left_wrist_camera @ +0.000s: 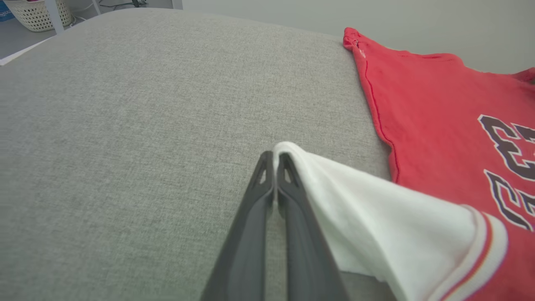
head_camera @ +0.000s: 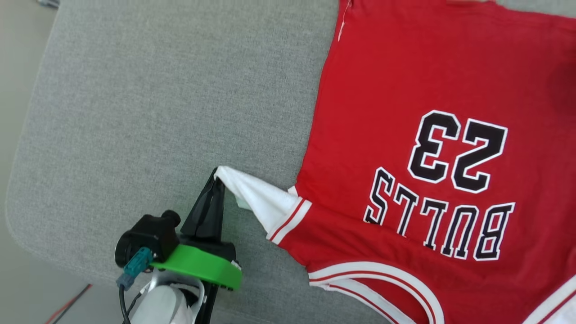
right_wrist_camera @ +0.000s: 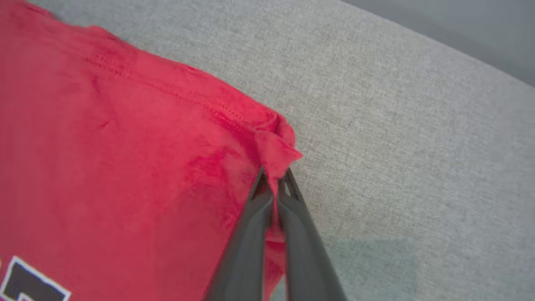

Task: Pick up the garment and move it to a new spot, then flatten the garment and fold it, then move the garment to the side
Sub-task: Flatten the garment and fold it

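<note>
Grey pad (head_camera: 157,112) under your garment (head_camera: 405,81), cropped at right; left gripper (left_wrist_camera: 273,158) clamps sleeve (left_wrist_camera: 376,209), right gripper (right_wrist_camera: 273,176) pinches, probably, hem corner (right_wrist_camera: 278,150).

A grey fabric cushion (head_camera: 157,112) with rounded corners; pale floor (head_camera: 15,90) along its left; a woven basket (left_wrist_camera: 35,16) far off on the floor.

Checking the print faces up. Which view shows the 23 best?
Head view: the whole 23 shows, upside down. Left wrist view cuts it off at its right edge; right wrist view catches one black corner of print.
</note>
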Motion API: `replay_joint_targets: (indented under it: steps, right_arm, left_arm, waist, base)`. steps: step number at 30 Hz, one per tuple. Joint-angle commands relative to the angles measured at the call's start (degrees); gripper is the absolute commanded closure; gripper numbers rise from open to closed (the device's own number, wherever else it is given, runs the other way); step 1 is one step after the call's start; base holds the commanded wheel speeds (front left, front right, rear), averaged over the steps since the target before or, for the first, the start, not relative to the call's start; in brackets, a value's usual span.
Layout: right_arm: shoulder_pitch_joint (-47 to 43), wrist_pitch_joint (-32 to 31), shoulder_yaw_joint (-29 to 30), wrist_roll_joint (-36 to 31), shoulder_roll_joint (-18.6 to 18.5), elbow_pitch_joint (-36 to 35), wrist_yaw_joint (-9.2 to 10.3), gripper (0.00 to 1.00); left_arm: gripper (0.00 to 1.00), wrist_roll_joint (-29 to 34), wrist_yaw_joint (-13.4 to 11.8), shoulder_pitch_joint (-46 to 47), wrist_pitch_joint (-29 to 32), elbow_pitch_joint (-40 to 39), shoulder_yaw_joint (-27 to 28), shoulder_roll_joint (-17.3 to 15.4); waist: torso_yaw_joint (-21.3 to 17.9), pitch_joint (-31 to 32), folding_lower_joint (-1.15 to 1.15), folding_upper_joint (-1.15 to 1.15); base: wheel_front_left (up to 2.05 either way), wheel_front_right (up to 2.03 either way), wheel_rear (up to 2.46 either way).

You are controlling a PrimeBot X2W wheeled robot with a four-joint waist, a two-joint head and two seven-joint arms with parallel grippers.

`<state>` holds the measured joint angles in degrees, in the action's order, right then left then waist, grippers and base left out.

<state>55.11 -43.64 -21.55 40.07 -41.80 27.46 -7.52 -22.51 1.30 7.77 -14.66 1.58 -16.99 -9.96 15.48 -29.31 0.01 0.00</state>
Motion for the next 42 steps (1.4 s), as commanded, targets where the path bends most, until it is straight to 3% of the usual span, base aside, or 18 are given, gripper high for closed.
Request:
replay_joint_targets:
  steps: [1,12,22,27,34,38,42]
  right_arm:
    - [-1.12,1.66,-0.62,1.25,-0.91,-1.02,0.03,1.00]
    - [-16.72,11.90,-2.98,8.77,-10.80,-11.96,0.03,1.00]
    - [-41.50,19.17,6.73,12.43,-14.61,-17.44,0.03,1.00]
    - [-55.21,20.53,13.26,13.62,-12.40,-19.45,0.03,1.00]
    - [-71.03,18.96,19.94,12.01,-3.36,-21.58,0.03,1.00]
    - [-75.51,16.69,20.60,11.28,2.89,-20.90,0.03,1.00]
    - [-76.11,16.54,20.70,8.67,5.68,-19.46,0.03,1.00]
  left_arm:
    - [1.00,0.80,0.26,-1.07,-0.34,0.44,0.50,-0.21]
    - [1.00,-0.08,-0.49,-6.22,-0.19,3.00,2.13,-2.19]
    - [1.00,-0.90,-1.65,-10.21,0.88,2.59,3.31,-4.26]
    - [1.00,-1.26,-2.04,-11.37,1.24,2.09,3.48,-4.71]
    - [1.00,-1.18,-2.06,-11.24,1.63,2.27,3.08,-5.28]
    - [1.00,-1.23,-2.02,-10.83,1.65,2.57,2.83,-5.33]
    - [1.00,-1.39,-2.17,-10.79,1.53,3.00,2.82,-5.30]
  waist:
    - [-2.14,4.47,-0.01,0.00]
    - [-7.17,14.16,-0.01,0.00]
    - [-11.20,19.55,-0.01,0.00]
    - [-12.19,20.63,-0.01,0.00]
    - [-12.46,20.67,-0.01,0.00]
    - [-12.17,20.45,-0.01,0.00]
    - [-12.15,20.45,-0.01,0.00]
  base:
    - [0.00,0.00,0.00]
    - [0.00,0.00,0.00]
    - [0.00,0.00,0.00]
    - [0.00,0.00,0.00]
    - [0.00,0.00,0.00]
    - [0.00,0.00,0.00]
    - [0.00,0.00,0.00]
